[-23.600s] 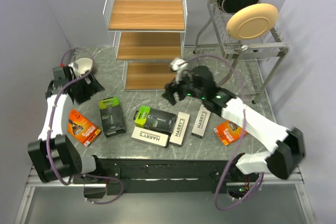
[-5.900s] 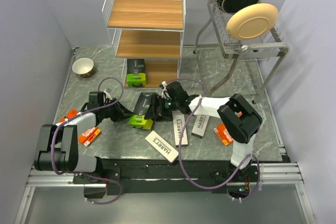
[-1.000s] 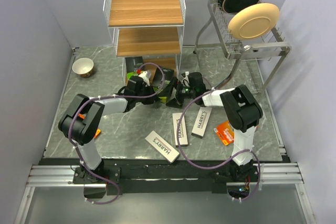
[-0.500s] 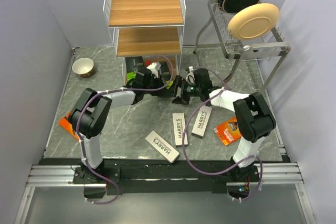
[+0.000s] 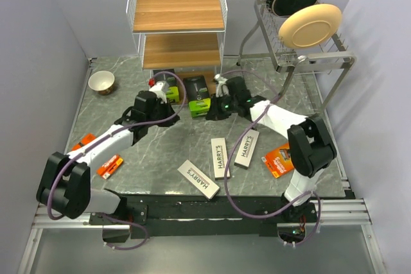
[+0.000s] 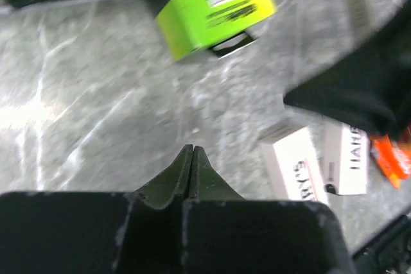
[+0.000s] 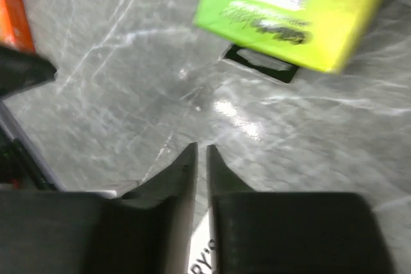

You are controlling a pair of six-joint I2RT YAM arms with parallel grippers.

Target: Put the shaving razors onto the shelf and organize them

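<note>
At the shelf (image 5: 178,14) foot, black box (image 5: 198,94) now set down, both jaws withdrawn (clenched, empty).

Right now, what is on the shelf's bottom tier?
Two black, lime-ended razor boxes: the left box partly covered by the left arm, the right box jutting out in front. The tier's rear is hidden beneath the middle tier.

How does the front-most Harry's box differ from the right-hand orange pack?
The Harry's box is white, long and narrow; the orange pack is squarer. The Harry's box shows whole; the right arm partly covers the orange pack. Both lie flat on the table, off the shelf.
</note>
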